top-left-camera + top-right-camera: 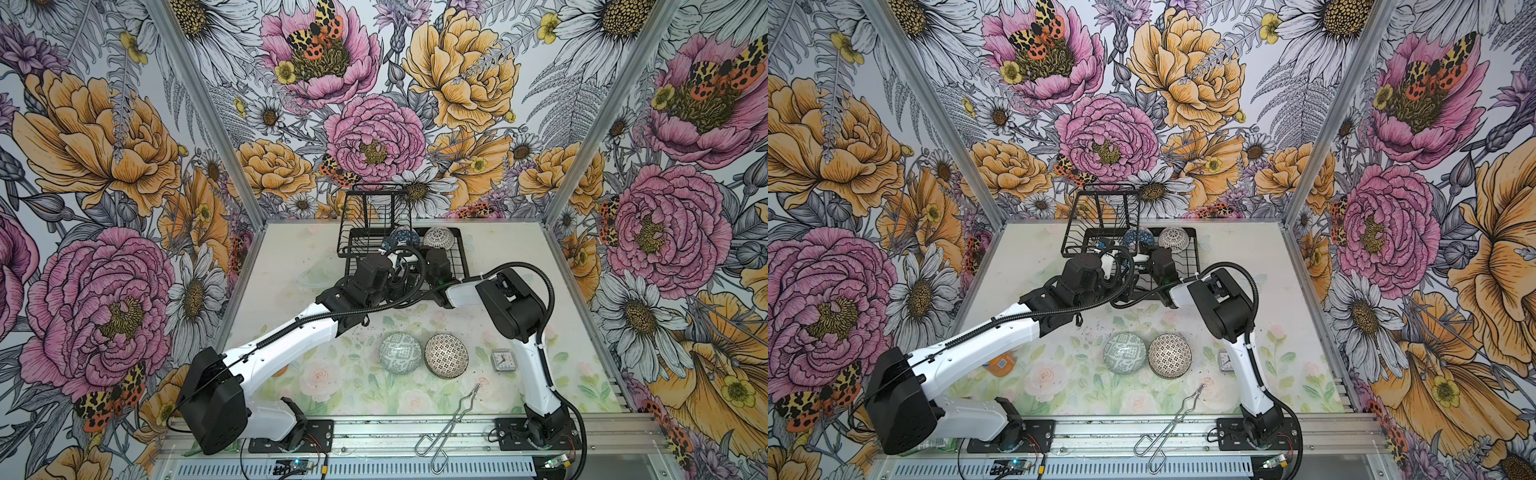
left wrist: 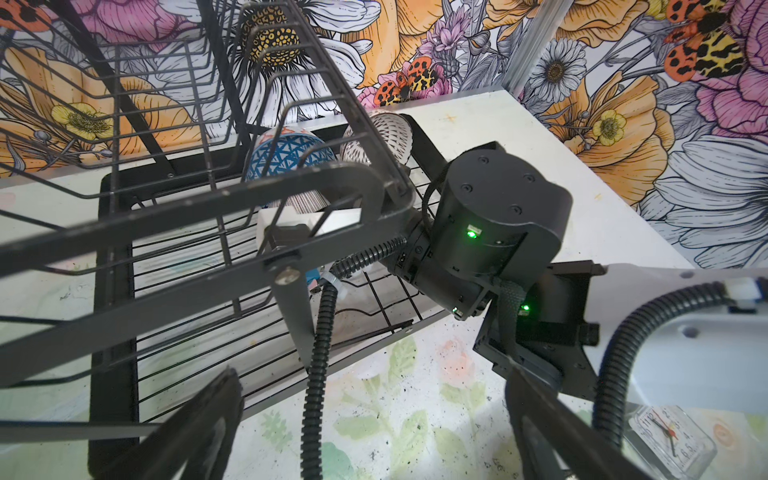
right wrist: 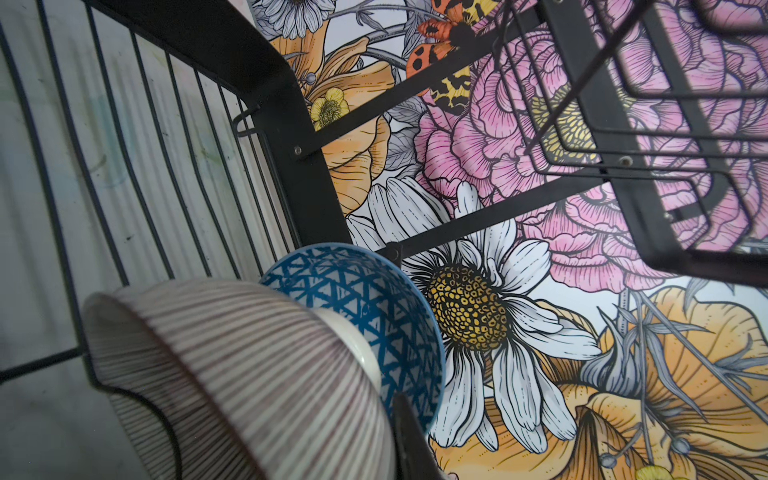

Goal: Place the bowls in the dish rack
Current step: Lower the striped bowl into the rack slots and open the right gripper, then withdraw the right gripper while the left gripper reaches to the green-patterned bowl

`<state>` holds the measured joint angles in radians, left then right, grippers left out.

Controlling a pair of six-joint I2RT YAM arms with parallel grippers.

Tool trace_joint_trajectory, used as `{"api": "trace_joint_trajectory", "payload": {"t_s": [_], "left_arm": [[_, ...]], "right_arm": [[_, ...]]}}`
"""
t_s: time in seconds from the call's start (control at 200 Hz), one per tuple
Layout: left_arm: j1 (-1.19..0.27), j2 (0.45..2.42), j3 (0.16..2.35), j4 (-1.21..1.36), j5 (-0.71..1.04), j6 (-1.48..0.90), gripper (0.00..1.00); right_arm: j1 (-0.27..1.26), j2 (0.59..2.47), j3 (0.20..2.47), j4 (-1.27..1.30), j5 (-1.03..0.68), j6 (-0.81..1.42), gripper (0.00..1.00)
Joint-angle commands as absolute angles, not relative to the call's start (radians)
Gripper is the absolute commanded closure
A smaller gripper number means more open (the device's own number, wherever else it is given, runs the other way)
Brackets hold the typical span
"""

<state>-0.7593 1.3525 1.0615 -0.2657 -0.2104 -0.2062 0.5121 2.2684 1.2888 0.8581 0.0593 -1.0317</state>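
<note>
The black wire dish rack (image 1: 461,249) (image 1: 1195,249) stands at the back of the table. A blue-triangle bowl (image 1: 405,237) (image 3: 374,299) and a white dotted bowl (image 1: 438,237) (image 2: 386,133) stand on edge in its base. My right gripper (image 3: 390,440) is inside the rack, opening at the rim of a pink-striped bowl (image 3: 232,365) (image 2: 299,201) that leans against the blue one. My left gripper (image 2: 374,415) hangs open and empty over the table at the rack's front edge. A green-grey maze bowl (image 1: 400,351) (image 1: 1124,352) and a black-white mosaic bowl (image 1: 446,355) (image 1: 1169,356) sit on the table in front.
A small clock (image 1: 500,359) (image 2: 673,440) lies beside the right arm. Metal tongs (image 1: 449,424) rest at the front edge. An orange object (image 1: 1000,363) shows under the left arm.
</note>
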Motion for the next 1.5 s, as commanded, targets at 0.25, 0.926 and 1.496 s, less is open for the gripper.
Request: {"api": "trace_joint_trajectory", "payload": {"t_s": [0.25, 0.926, 1.496], "left_arm": [[-0.772, 1.326, 1.069, -0.27, -0.247, -0.209, 0.01], [-0.73, 1.284, 1.025, -0.246, -0.182, -0.212, 0.01], [-0.663, 1.244, 0.991, -0.247, -0.138, -0.203, 0.01]], "right_arm": [[0.517, 2.249, 1.303, 0.865, 0.115, -1.016, 0.68], [0.502, 2.007, 1.077, 0.848, 0.17, -1.019, 0.01], [0.442, 1.733, 0.794, 0.859, 0.305, -0.924, 0.01]]}}
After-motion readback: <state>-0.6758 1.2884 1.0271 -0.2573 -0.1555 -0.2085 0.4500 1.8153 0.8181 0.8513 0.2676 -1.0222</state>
